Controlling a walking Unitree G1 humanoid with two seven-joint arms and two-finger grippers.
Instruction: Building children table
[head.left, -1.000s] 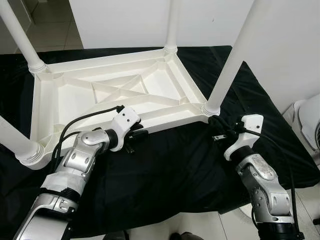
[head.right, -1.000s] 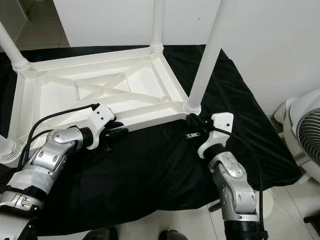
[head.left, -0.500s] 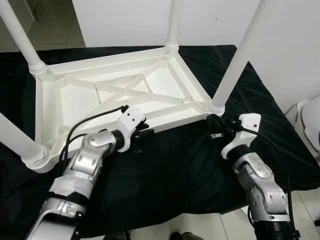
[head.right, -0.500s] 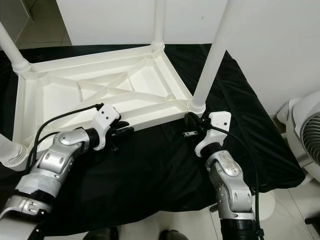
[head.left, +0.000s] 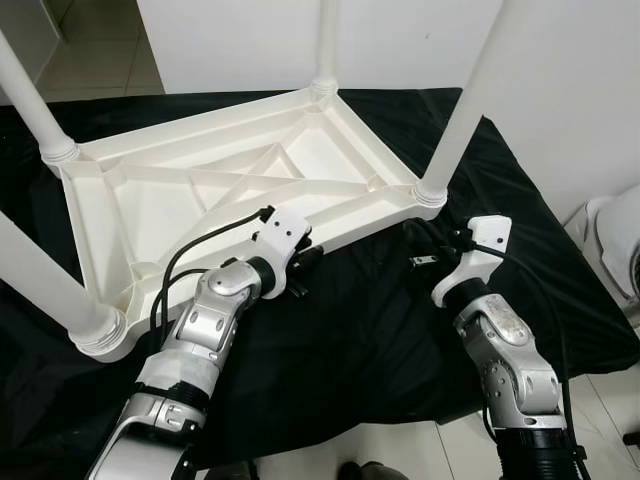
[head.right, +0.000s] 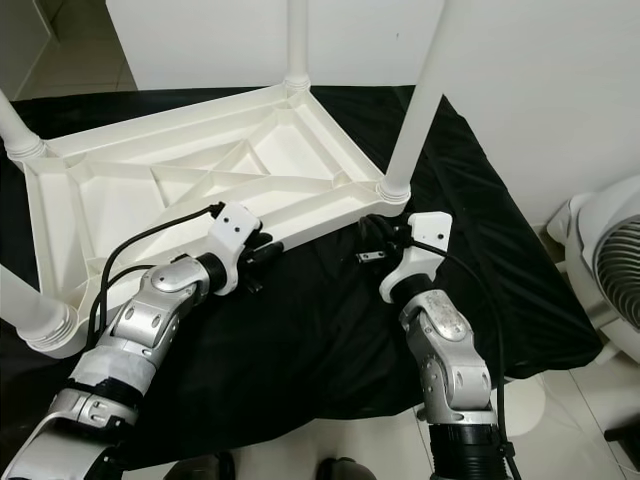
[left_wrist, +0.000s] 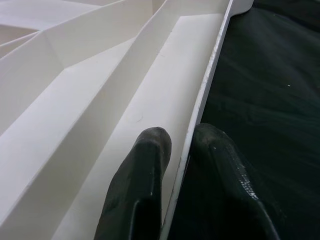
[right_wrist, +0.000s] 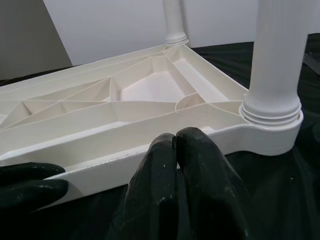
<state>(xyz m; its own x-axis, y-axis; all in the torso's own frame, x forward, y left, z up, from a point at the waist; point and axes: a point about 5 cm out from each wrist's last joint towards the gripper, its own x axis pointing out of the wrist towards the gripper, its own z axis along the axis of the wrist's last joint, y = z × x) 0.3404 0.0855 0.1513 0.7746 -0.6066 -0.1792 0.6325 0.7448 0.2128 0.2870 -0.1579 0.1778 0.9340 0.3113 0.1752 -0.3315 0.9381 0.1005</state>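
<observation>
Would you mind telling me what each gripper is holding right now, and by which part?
The left gripper holds nothing; its open fingers straddle the near rim of the upturned white table top, one finger on each side. The right gripper is shut on nothing.

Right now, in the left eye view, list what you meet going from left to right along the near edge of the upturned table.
Near-left table leg → left hand astride the table's rim → near-right table leg → right hand → white fan.
</observation>
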